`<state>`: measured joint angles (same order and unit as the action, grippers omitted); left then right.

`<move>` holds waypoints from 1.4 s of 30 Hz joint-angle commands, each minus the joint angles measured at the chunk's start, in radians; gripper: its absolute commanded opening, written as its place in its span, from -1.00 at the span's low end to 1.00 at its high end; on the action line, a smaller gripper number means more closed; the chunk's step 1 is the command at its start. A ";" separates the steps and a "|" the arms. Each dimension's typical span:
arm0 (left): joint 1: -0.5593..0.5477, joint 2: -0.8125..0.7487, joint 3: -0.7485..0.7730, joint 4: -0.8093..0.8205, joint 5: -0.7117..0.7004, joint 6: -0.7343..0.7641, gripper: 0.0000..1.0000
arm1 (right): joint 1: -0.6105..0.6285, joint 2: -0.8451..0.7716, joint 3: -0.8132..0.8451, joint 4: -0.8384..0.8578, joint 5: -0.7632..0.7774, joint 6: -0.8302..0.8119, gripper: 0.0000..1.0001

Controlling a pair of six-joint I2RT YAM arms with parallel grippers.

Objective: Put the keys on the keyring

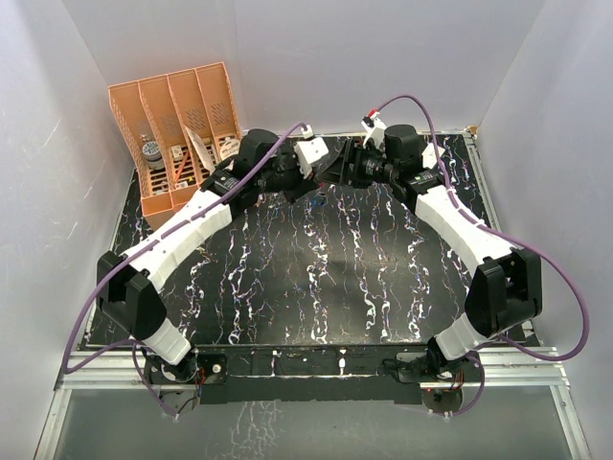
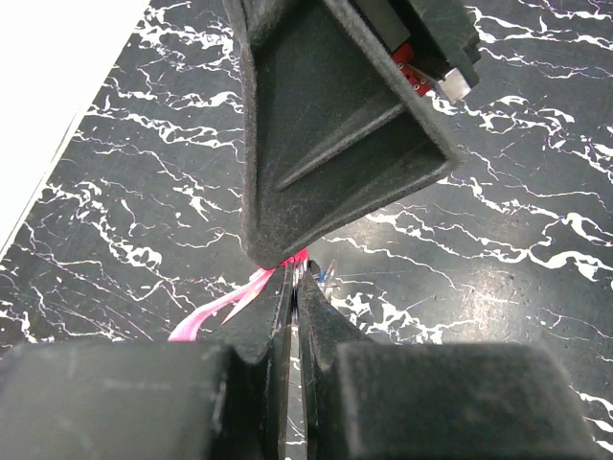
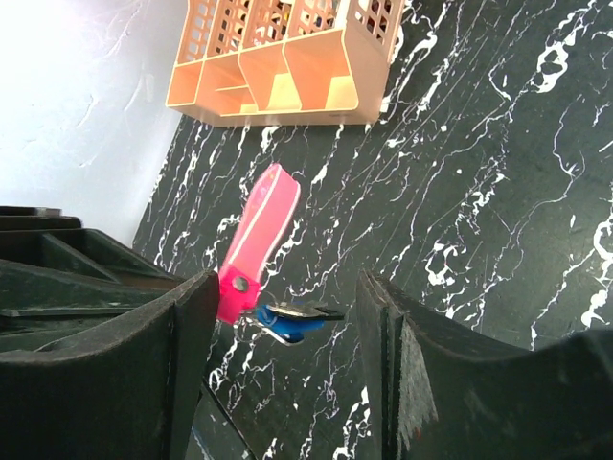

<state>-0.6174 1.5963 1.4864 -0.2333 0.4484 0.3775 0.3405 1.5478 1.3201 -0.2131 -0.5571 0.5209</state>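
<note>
The keyring [image 3: 257,238] is a red-pink strap with a dark rivet at its lower end, hanging in the air above the black marbled table [image 1: 316,278]. The blue-headed key [image 3: 284,328] and the dark key [image 3: 308,310] hang at its metal end. My left gripper [image 2: 295,270] is shut on the keyring's end, with the strap [image 2: 218,312] trailing out to the left. My right gripper [image 3: 287,284] is open, its fingers on either side of the keys, and its left finger [image 3: 196,316] is next to the strap's end. In the top view both grippers meet at the back centre, the left gripper [image 1: 321,171] and the right gripper [image 1: 343,169], and the blue-headed key shows just below them.
An orange slotted organizer [image 1: 182,125] with small items stands at the back left and also shows in the right wrist view [image 3: 278,67]. White walls close in the table on the left, back and right. The right gripper's finger [image 2: 335,125] fills the upper left wrist view.
</note>
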 commanded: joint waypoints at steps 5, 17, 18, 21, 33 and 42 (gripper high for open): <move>-0.002 -0.119 -0.035 0.117 -0.028 0.024 -1.00 | 0.006 0.007 0.020 -0.025 -0.027 -0.040 0.14; -0.002 -0.171 -0.086 0.213 -0.068 -0.006 -1.00 | 0.005 0.004 0.016 -0.061 0.029 -0.066 0.13; -0.002 -0.172 -0.086 0.210 -0.071 -0.006 -1.00 | 0.005 0.001 0.015 -0.061 0.036 -0.067 0.14; -0.002 -0.176 -0.087 0.204 -0.076 -0.006 -1.00 | 0.005 -0.011 0.010 -0.050 0.048 -0.067 0.14; -0.002 -0.199 -0.104 0.215 -0.078 -0.005 -1.00 | 0.005 -0.041 -0.001 -0.032 0.092 -0.071 0.14; -0.002 -0.218 -0.137 0.233 -0.054 0.009 -1.00 | -0.007 -0.047 -0.009 -0.009 0.109 -0.056 0.14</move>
<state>-0.6174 1.4448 1.3674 -0.0471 0.3664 0.3744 0.3401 1.5509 1.3128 -0.2871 -0.4686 0.4690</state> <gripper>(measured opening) 0.018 0.569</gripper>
